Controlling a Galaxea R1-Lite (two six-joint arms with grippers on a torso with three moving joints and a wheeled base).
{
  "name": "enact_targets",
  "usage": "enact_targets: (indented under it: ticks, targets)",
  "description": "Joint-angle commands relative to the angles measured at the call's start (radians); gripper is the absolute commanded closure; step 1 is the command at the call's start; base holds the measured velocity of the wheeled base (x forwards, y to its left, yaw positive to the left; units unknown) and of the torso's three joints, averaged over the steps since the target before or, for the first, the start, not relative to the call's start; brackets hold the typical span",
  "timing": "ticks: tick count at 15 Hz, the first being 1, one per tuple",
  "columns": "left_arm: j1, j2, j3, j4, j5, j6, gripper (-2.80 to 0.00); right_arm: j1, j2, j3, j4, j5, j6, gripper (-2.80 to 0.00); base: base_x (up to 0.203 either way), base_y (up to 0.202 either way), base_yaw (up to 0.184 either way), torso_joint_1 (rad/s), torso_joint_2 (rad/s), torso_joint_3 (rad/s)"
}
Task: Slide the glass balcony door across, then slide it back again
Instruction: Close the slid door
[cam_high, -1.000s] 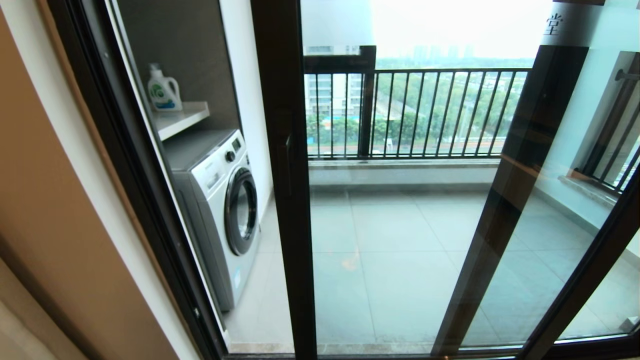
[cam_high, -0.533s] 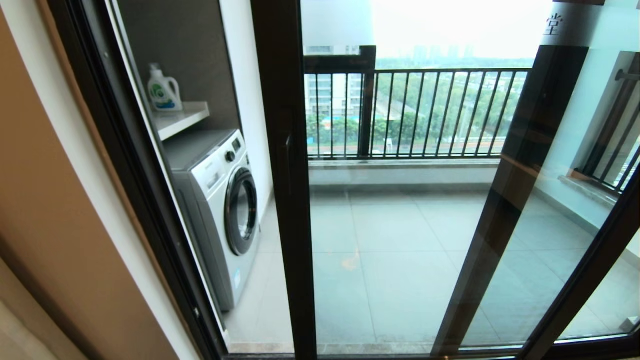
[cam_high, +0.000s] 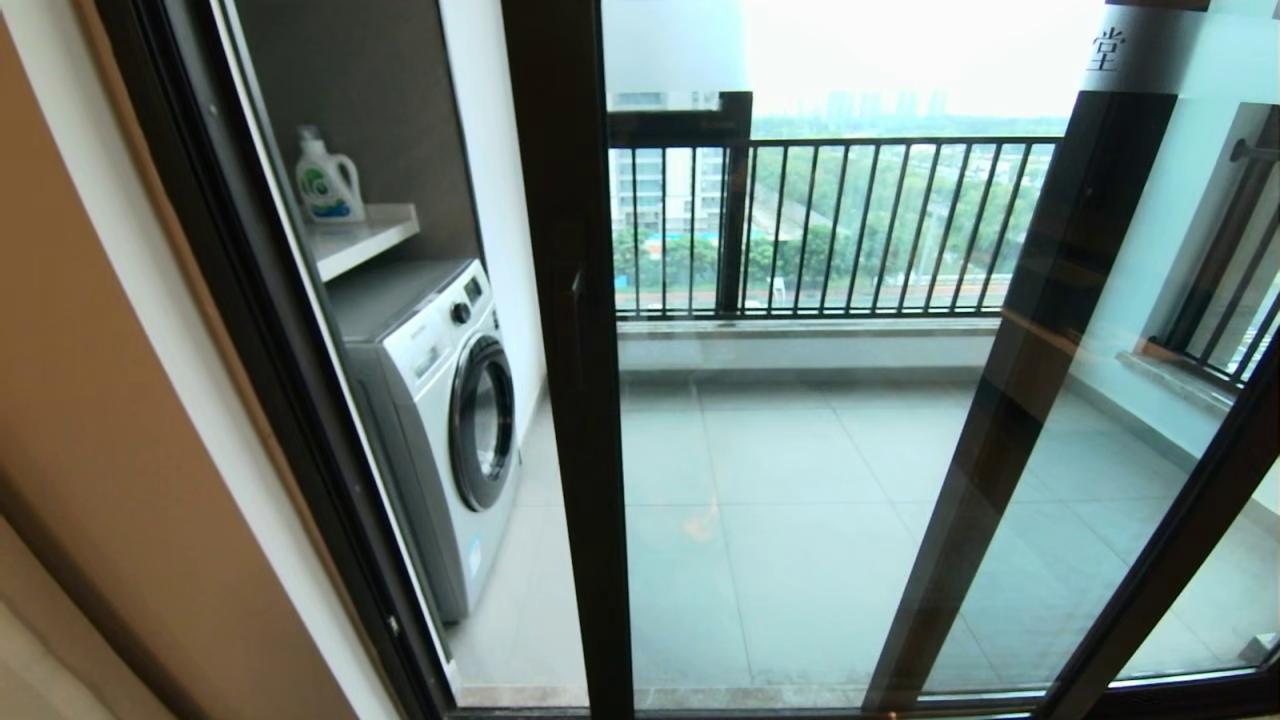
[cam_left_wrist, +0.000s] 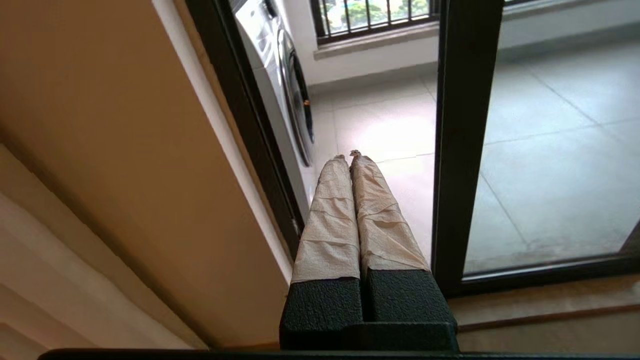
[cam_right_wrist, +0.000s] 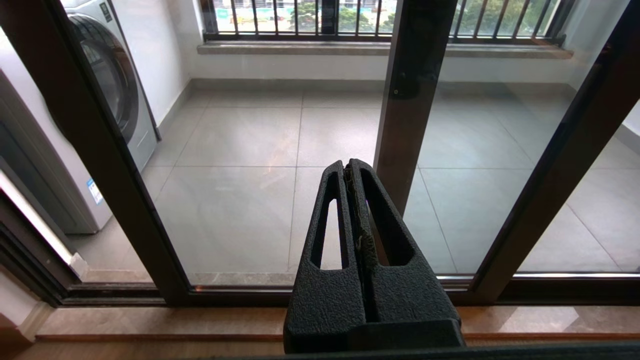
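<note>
Low before the threshold, the left hand (cam_left_wrist: 348, 156) hangs with its two paper-wrapped fingers (cam_left_wrist: 330, 215) pressed together and holding nothing; it points at the open gap between the wall-side door frame (cam_left_wrist: 240, 115) and the near upright of the glass balcony door (cam_high: 572, 400). It touches neither, and I judge it is waiting there because that upright's edge is the nearest thing to push on. The right hand (cam_right_wrist: 348, 167) is likewise closed on nothing, its black fingers (cam_right_wrist: 327, 230) together, hanging just inside the room and facing the glass of the panel without contact. Neither hand shows in the head view, which suggests both arms are held low and back.

Outward from the hands, the door stands part-way along its track: its leading upright, with the black bar handle (cam_high: 578, 310), sits a little way off the left frame, leaving a narrow opening through which the washing machine (cam_high: 440, 400) and a detergent bottle (cam_high: 325, 180) on a shelf (cam_high: 365, 235) are seen directly. Beyond the glass lie the tiled balcony floor (cam_high: 780, 520) and the railing (cam_high: 850, 220). Which leg of the slide this is cannot be told from the door's position alone.
</note>
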Motion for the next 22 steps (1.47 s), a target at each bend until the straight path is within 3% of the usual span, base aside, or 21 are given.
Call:
enact_targets:
  ticks: [1,4,7,9,13,17,19,22]
  targets:
    - [-0.001,0.025,0.0,-0.007,-0.006,0.022,0.0,0.0,0.003,0.0,0.001,0.001,-0.001,0.0,0.0,0.0,0.0,0.0,0.0,0.0]
    - [-0.001,0.048,-0.062,-0.005,-0.03,0.022,0.0,0.0,0.003,0.0,0.001,0.001,-0.001,0.0,0.0,0.0,0.0,0.0,0.0,0.0]
    - [-0.004,0.286,-0.252,-0.053,-0.073,-0.09,0.0,0.0,0.003,0.0,0.001,0.001,-0.001,0.0,0.0,0.0,0.0,0.0,0.0,0.0]
    - [-0.012,0.572,-0.304,-0.219,-0.104,-0.135,0.0,0.0,0.003,0.0,0.001,0.001,-0.001,0.0,0.0,0.0,0.0,0.0,0.0,0.0]
    - [-0.049,1.174,-0.375,-0.664,-0.195,-0.176,0.0,0.0,0.003,0.0,0.001,0.001,-0.001,0.0,0.0,0.0,0.0,0.0,0.0,0.0]
    - [-0.126,1.605,-0.637,-0.926,-0.182,-0.197,0.0,0.0,0.003,0.0,0.001,0.001,-0.001,0.0,0.0,0.0,0.0,0.0,0.0,0.0]
    - [-0.206,1.667,-0.749,-0.952,-0.16,-0.203,0.0,0.0,0.003,0.0,0.001,0.001,-0.001,0.0,0.0,0.0,0.0,0.0,0.0,0.0]
    - [-0.286,1.695,-0.844,-0.877,-0.137,-0.207,0.0,0.0,0.003,0.0,0.001,0.001,-0.001,0.0,0.0,0.0,0.0,0.0,0.0,0.0]
